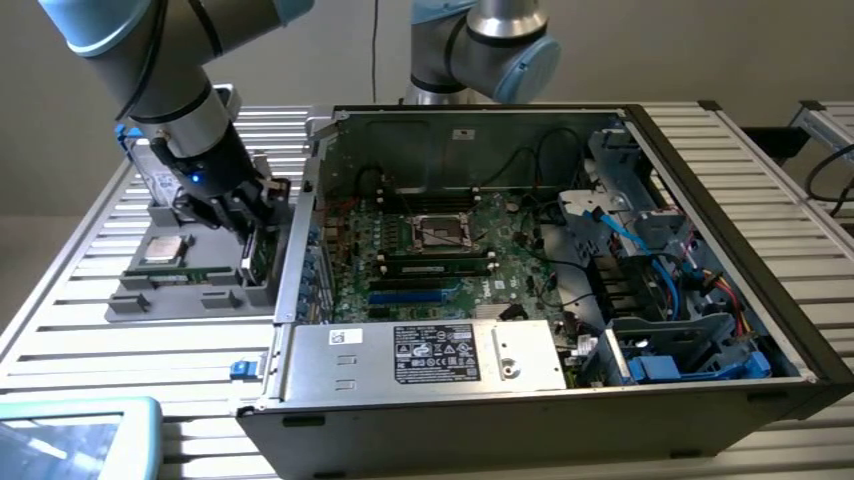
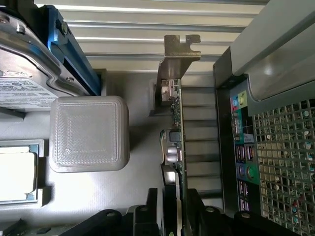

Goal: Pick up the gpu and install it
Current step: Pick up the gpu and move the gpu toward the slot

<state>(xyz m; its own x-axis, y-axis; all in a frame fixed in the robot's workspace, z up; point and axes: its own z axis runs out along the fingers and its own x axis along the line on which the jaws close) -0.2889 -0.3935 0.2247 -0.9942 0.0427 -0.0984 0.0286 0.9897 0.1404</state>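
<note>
Bare, dull-silver metal forms the bracket of the gpu, whose green circuit board carries small shiny components. The holder is matt grey plastic, and its raised block is finely ribbed with a woven-looking texture. A white paper label covers part of the hard drive, which has a grey metal shell, and its rail is glossy blue plastic. The computer case is smooth grey sheet metal with a perforated grille. The table is ridged, satin-finished metal slats. The gripper is matt black.
</note>
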